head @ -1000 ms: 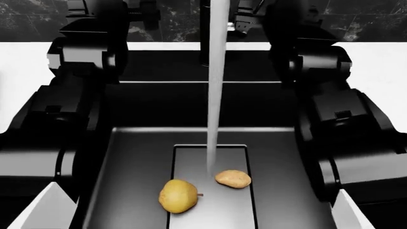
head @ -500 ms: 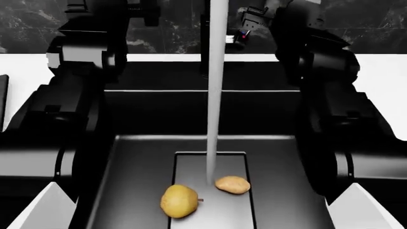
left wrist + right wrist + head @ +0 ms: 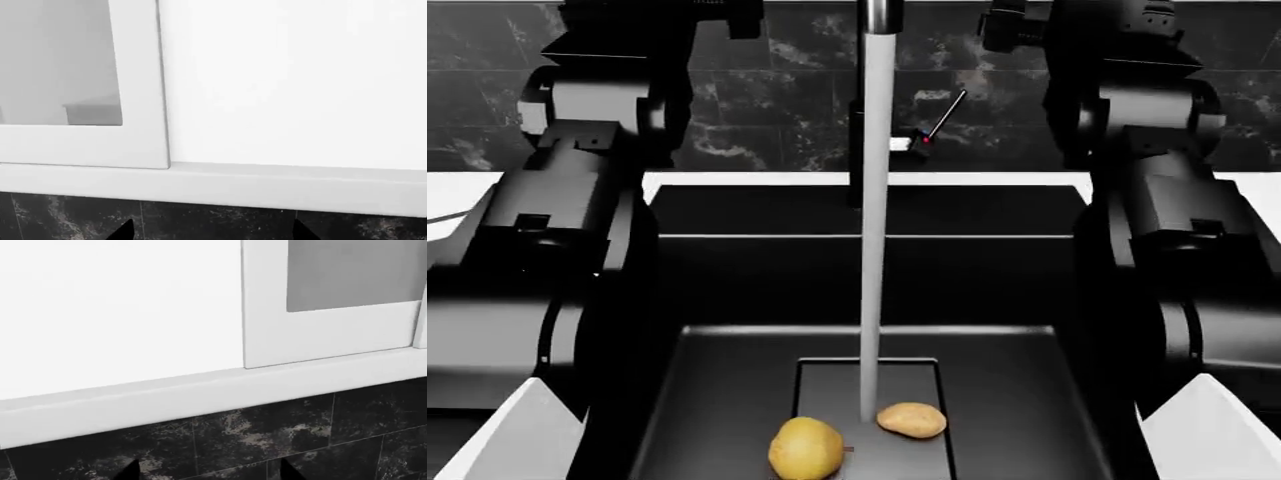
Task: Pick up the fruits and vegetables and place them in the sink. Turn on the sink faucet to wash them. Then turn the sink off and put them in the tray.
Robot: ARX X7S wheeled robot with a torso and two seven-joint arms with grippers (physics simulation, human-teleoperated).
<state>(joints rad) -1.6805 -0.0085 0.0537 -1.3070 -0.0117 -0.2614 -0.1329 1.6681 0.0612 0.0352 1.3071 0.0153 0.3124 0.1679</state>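
Observation:
In the head view the yellow fruit and the tan potato lie on the drain plate of the black sink. A white stream of water falls between them from the sink faucet. Its silver lever sticks out to the right. Both arms are raised high beside the basin. My left gripper and right gripper are open, with nothing between the fingertips, and face the wall. The tray is out of view.
White counter runs on both sides of the sink. Black marble backsplash stands behind the faucet. The wrist views show white wall cabinets with a framed glass door above the marble.
The head view has tilted upward, so the fruit and potato sit lower in frame. My right gripper has lifted up away from the faucet lever. Water keeps running.

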